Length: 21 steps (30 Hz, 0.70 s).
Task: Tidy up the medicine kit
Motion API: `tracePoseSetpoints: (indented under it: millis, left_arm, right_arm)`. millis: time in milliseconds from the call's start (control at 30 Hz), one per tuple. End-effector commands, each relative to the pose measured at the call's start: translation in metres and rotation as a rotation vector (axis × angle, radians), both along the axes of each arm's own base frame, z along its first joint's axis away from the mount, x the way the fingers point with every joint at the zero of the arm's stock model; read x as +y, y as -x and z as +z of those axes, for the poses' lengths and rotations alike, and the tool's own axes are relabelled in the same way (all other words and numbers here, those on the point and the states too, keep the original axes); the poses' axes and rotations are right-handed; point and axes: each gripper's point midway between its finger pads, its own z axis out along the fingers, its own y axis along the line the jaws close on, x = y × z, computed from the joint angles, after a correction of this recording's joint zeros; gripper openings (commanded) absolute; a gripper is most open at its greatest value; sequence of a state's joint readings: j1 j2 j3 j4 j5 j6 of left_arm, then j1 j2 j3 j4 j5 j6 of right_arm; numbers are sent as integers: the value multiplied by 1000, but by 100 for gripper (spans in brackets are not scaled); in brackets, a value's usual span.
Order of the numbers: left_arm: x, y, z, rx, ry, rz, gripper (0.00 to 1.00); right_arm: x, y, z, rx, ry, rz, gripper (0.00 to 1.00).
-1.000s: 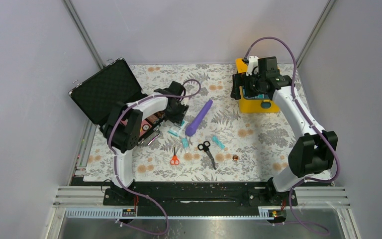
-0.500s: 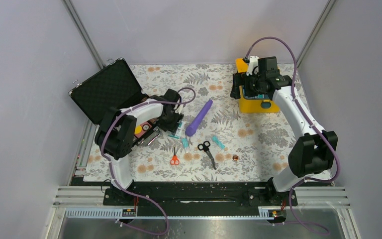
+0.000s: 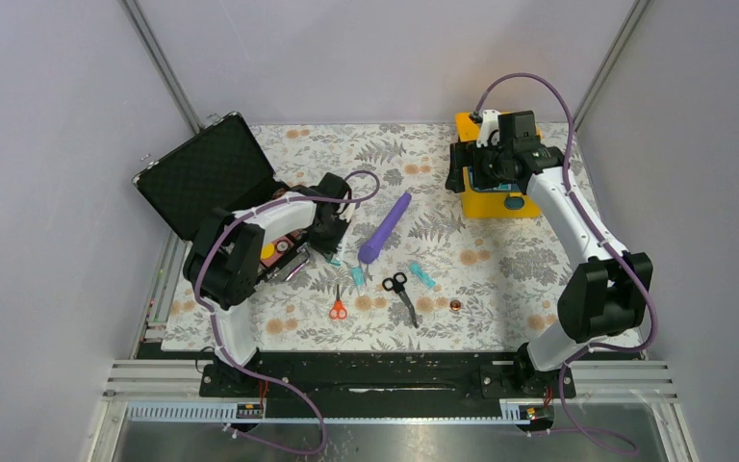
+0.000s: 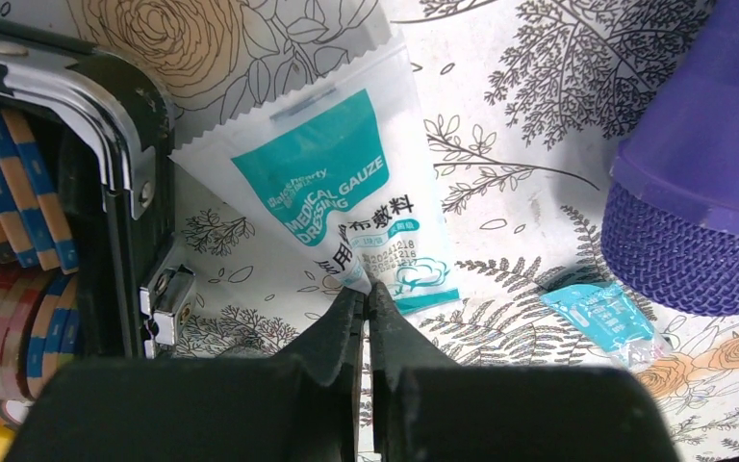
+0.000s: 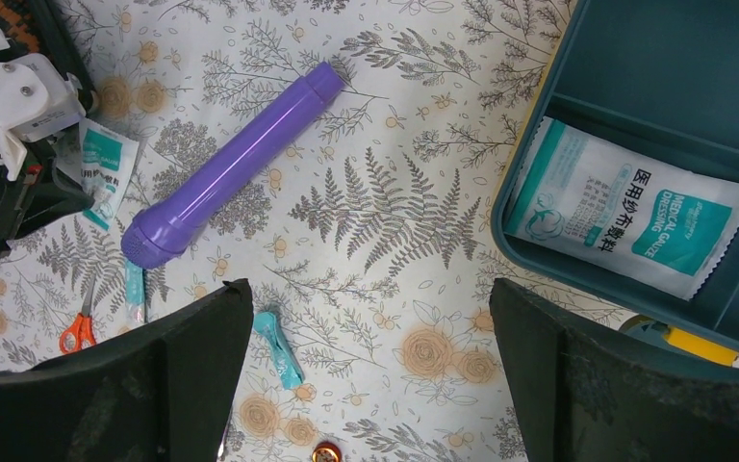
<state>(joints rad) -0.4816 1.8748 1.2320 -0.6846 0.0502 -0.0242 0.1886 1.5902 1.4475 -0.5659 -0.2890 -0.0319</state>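
The left pincer (image 4: pixel 367 289) pinches the gauze dressing packet (image 4: pixel 332 192); the medicine kit (image 3: pixel 496 205) lies far right, by the spread right pincer (image 5: pixel 370 289)

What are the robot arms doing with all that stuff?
They're packing a yellow kit. The left claw is pinched shut on a gauze packet lying beside the black case. The right claw hangs open above the kit, where a second packet lies in the teal tray. A purple tube, orange scissors and black scissors wait on the table.
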Motion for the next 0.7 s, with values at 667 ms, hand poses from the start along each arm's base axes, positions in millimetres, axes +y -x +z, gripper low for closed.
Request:
tracePoseSetpoints:
  millis: [667]
  left_arm:
    - [-101, -91, 215, -353, 737, -167, 0]
  right_arm:
    - [129, -32, 52, 36, -518, 212, 82]
